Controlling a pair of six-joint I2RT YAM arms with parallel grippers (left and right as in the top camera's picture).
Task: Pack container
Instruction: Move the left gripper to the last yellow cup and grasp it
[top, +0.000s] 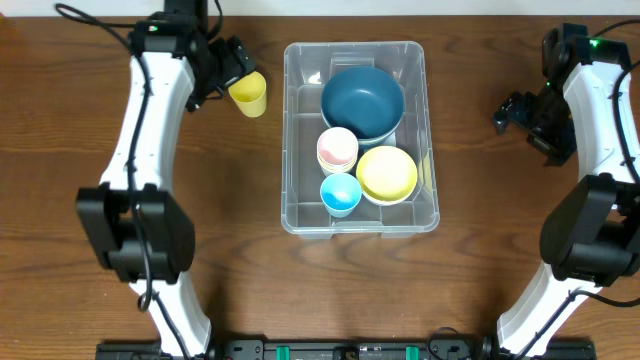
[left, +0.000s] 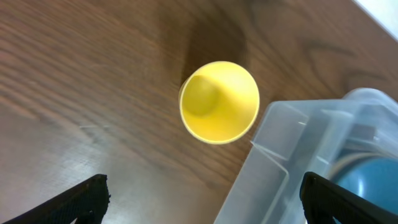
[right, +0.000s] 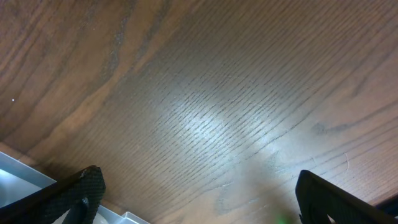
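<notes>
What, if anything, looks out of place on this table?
The yellow cup stands alone on the table, just outside the container near its far left corner, while the other cups and bowls sit inside it. Nothing looks spilled or damaged.

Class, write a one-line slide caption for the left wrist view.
Open left gripper above a yellow cup standing on the table beside the container.

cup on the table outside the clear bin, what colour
The small plastic cup is yellow, clearest in the left wrist view.
</notes>
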